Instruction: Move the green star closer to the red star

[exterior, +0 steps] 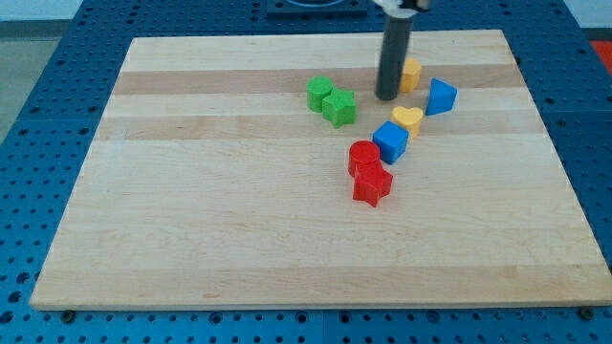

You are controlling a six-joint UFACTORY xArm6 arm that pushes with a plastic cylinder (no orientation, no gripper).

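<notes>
Two stars sit apart: my tip (387,96), bare and touching nothing, hovers right of the green star (339,108), so next it must round behind and push toward the red star (372,185)

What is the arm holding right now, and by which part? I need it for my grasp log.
Nothing is held: the rod cannot grip. My tip rests on the board, right of the green star and apart from it, beside the yellow block.

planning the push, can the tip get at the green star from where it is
Probably yes: my tip stands just to the view's right of the green star, with bare board between them. The green cylinder touches its far side.
</notes>
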